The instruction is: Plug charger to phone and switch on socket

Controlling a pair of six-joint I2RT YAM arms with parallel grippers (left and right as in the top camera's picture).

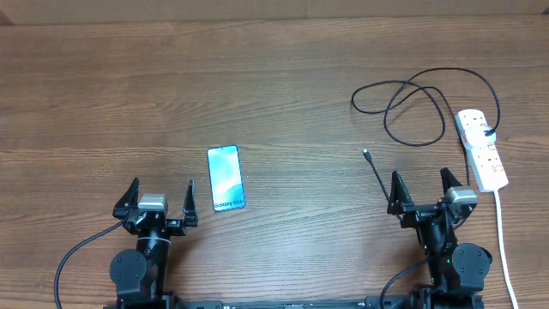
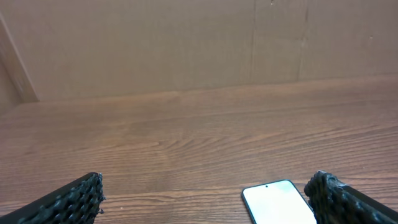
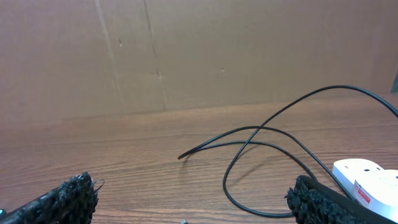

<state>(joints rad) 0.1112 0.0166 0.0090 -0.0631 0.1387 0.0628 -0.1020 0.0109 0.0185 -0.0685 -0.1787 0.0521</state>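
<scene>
Presently: 1 Galaxy phone (image 1: 226, 178), screen lit, flat on the wooden table (image 1: 274, 77), just beside the left gripper (image 1: 162, 190). 1 black charger cable (image 1: 375, 174), plug sitting on the white power strip (image 1: 480, 148) at far right, loose loops near it, connector tip (image 1: 365, 154) lying free near the right gripper (image 1: 421, 180). 2 grippers, jaws spread wide, empty.

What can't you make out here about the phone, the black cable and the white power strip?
White power strip, overhead: too small to read whether it is switched on.
Slim black-edged smartphone, left wrist: lower part cut off by the bottom edge.
Thin black charger cable, right wrist: plug end runs off the right edge.
</scene>
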